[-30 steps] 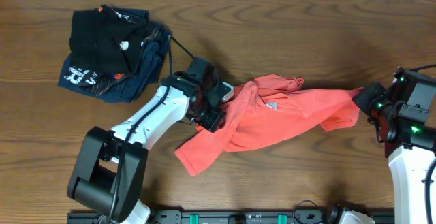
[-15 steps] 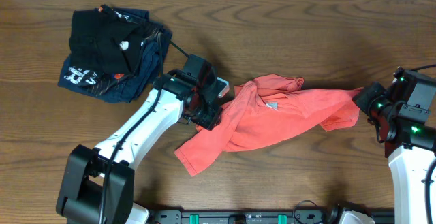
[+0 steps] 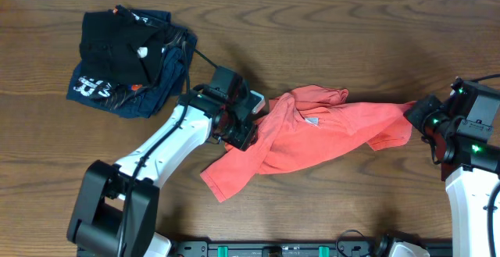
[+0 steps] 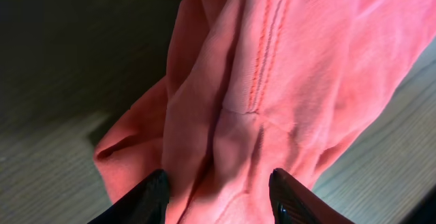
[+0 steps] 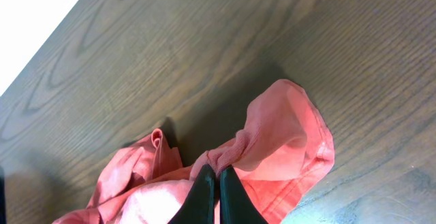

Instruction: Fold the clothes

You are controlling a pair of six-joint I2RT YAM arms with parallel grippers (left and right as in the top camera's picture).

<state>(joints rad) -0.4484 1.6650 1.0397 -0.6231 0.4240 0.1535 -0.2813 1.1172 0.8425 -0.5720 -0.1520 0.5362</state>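
Left hand (image 4: pixel 219 186) shifted slightly, half-open astride crumpled coral T-shirt (image 3: pixel 328 132); right hand (image 5: pixel 219 176) pinches its edge.

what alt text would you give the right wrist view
The right gripper, shut, pinches a bunched edge of a coral-red T-shirt over a dark wooden table. More of the shirt lies crumpled toward the lower left.

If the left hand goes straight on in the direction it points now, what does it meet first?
Most likely the coral-red T-shirt: its fabric fills the space ahead of the open fingers.
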